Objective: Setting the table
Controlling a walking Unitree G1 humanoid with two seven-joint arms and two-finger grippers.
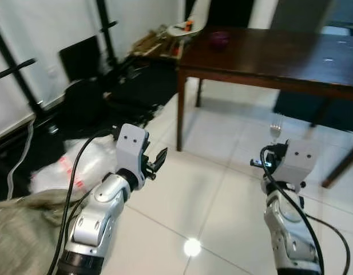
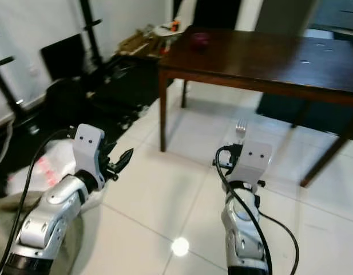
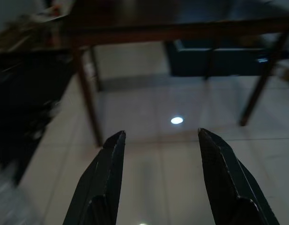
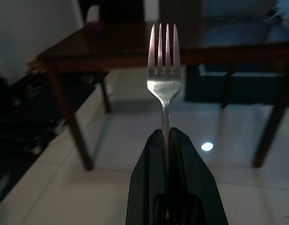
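Fork first: a silver metal fork with four tines (image 4: 163, 70) lies about level in my right gripper (image 4: 166, 136), its handle pinched between the two black fingers pressed tight against it, the tines pointing forward and away from my wrist.

Going left to right from my own reach: to the outer side of my left gripper (image 3: 158, 140) lie a crumpled white plastic bag with red print (image 1: 67, 166) and a rumpled olive-grey cloth (image 1: 22, 215) on the floor, with black stands and dark bags (image 1: 90, 97) heaped against the white wall further off. My left gripper itself is raised in front of me with its fingers spread wide apart and nothing between them; past its tips lie the glossy white floor tiles (image 3: 149, 108) and the nearest leg of the table.

Ahead of both grippers stands a dark brown rectangular wooden table (image 1: 279, 57), well apart from either. On its far left corner sits a small round purplish object (image 1: 219, 39), too blurred to identify. My right gripper holds the fork above the tiles, short of the table's near edge, with the tines showing over my wrist housing in the head views (image 1: 276, 127).
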